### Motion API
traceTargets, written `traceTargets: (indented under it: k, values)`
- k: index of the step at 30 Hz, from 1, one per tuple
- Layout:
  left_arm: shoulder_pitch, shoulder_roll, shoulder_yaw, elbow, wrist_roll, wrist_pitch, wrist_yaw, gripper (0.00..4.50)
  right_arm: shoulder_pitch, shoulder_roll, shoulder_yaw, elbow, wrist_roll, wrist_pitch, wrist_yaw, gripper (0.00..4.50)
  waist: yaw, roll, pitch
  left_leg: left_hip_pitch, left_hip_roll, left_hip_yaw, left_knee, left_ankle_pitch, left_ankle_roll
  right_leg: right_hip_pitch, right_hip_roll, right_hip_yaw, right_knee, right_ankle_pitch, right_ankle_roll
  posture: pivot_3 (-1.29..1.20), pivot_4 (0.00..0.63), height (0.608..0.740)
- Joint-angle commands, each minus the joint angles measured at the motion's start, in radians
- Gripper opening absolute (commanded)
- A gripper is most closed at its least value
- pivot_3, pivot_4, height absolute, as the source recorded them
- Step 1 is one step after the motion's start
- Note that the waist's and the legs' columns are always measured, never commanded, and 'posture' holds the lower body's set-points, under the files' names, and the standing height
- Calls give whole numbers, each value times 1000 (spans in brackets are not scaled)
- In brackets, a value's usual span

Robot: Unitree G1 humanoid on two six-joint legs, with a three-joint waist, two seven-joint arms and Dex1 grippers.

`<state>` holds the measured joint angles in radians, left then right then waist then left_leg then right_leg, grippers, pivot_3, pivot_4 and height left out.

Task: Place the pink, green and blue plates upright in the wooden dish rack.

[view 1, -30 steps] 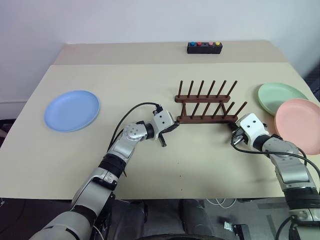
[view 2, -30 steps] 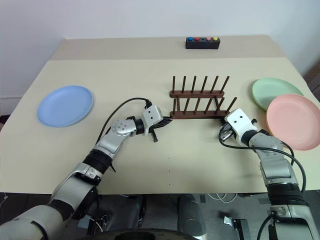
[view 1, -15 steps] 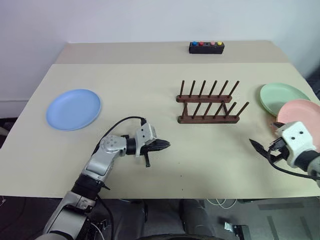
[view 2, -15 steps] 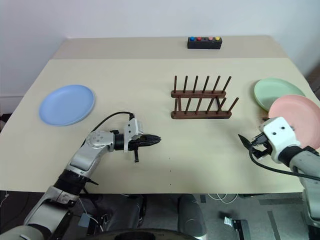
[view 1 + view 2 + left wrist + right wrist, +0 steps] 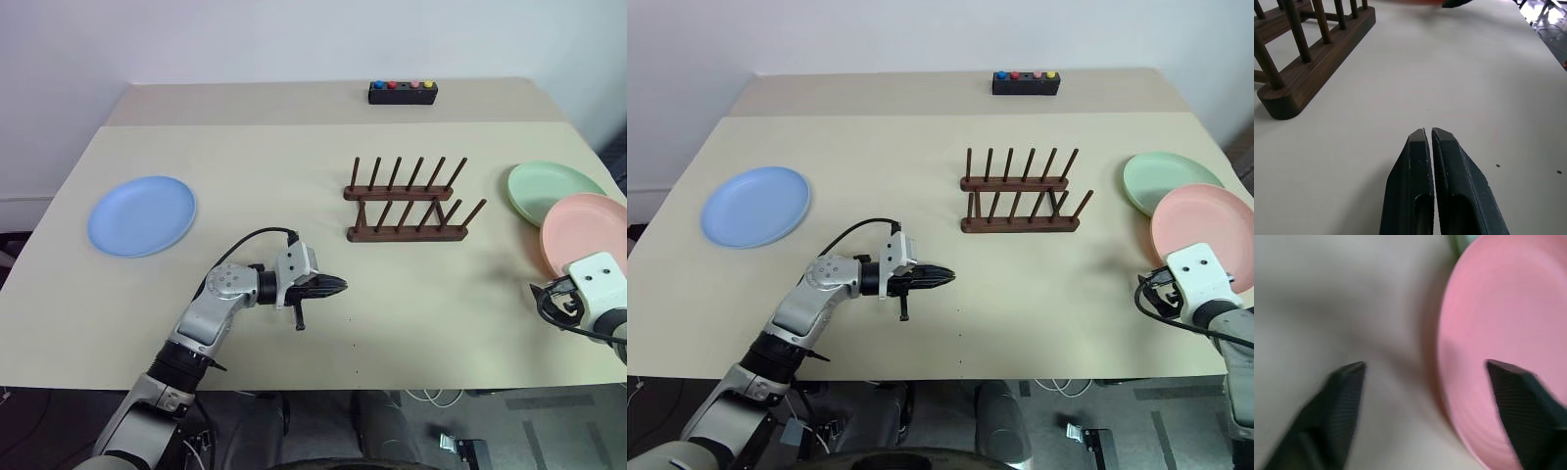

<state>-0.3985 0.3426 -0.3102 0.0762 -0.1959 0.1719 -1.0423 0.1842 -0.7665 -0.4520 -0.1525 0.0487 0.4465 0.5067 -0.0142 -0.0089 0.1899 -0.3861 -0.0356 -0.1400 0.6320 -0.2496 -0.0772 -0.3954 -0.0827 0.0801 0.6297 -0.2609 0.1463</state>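
The wooden dish rack point(image 5: 407, 208) stands bare right of the table's middle. A blue plate point(image 5: 142, 215) lies flat at the far left. At the far right a green plate point(image 5: 549, 186) lies flat, and a pink plate point(image 5: 588, 233) lies just in front of it, overlapping its rim. My left gripper point(image 5: 338, 286) is shut on nothing, low over the table and pointing right, in front of the rack's left end point(image 5: 1283, 100). My right gripper point(image 5: 1425, 366) stands wide open at the pink plate's point(image 5: 1498, 323) near left edge, one finger point(image 5: 1520, 391) over the plate.
A black box with coloured buttons point(image 5: 402, 92) sits at the table's back edge. Bare tabletop point(image 5: 441, 313) stretches between the two grippers. The table's near edge point(image 5: 392, 382) runs close under both arms.
Both grippers have left the rack's ends. The left one drew back toward the near edge, still shut. The right one opened and swung right and back to the pink plate.
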Motion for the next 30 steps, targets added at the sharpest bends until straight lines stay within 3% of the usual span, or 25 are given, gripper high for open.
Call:
traceTargets:
  k: [1, 4, 5, 12, 20, 23, 30]
  values:
    - [-3, -1, -4, -26, 3, -7, 4, 140, -21, -9, -8, 9, -13, -33, -16, 1604, -1, 0, 0, 0, 0, 0, 0, 0, 0, 0, 0, 0, 0, 0, 0, 0, 150, 740]
    - [11, -2, 3, -39, -12, -8, 2, 140, -28, -8, -4, 4, -17, -35, -24, 89, -1, 0, 0, 0, 0, 0, 0, 0, 0, 0, 0, 0, 0, 0, 0, 0, 150, 740]
    - [17, -3, 5, -46, -20, -9, -2, 140, -29, -5, -6, -3, -18, -33, -29, 33, 0, 0, 0, 0, 0, 0, 0, 0, 0, 0, 0, 0, 0, 0, 0, 0, 150, 740]
    - [14, -16, -2, -39, -21, -14, -2, 140, -7, -2, -19, -80, -34, -10, -47, 33, 0, 0, 0, 0, 0, 0, 0, 0, 0, 0, 0, 0, 0, 0, 0, 0, 150, 740]
    - [-10, -38, -9, 17, -7, -51, -18, 140, -14, -70, -114, -275, -17, -30, 13, 33, 0, 1, 0, 0, 0, 0, 0, 0, 0, 0, 0, 0, 0, 0, 0, 0, 150, 740]
    - [-26, -50, -11, 39, -2, -66, -19, 140, -66, -106, -117, -331, 24, -58, 68, 33, -2, 1, 0, 0, 0, 0, 0, 0, 0, 0, 0, 0, 0, 0, 0, 0, 150, 740]
    - [-37, -52, -2, 49, -2, -77, -11, 140, -351, -92, -39, -338, 301, -21, 187, 33, 0, -1, 1, 0, 0, 0, 0, 0, 0, 0, 0, 0, 0, 0, 0, 0, 150, 740]
